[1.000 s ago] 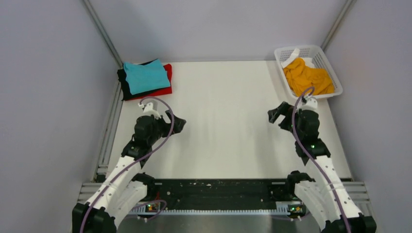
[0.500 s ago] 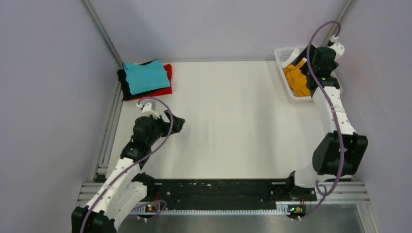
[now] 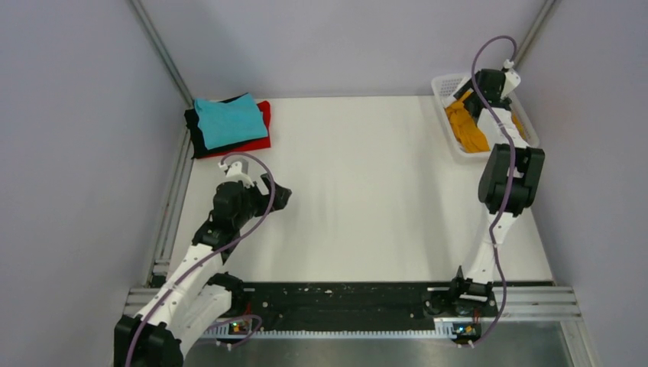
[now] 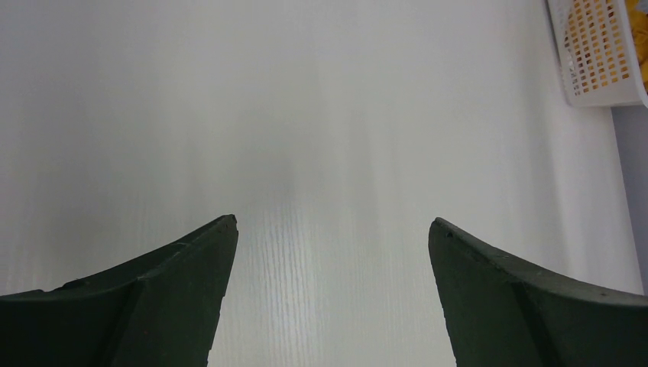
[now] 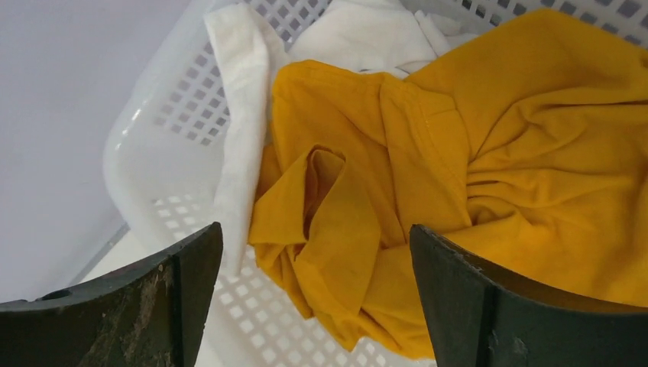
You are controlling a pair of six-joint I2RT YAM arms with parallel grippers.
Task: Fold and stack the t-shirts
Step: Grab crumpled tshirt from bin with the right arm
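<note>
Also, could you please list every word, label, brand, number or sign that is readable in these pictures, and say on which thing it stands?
No text can be read anywhere.
The mustard-orange t-shirt, the white cloth and the white lattice basket: plain, no print or tag showing.
The folded teal t-shirt, red t-shirt and black t-shirt: no print visible.
The small circuit board by the arm bases: any marking is too small to read.

Bright even light, soft shadows; wrist cams sharp, top cam softer.
</note>
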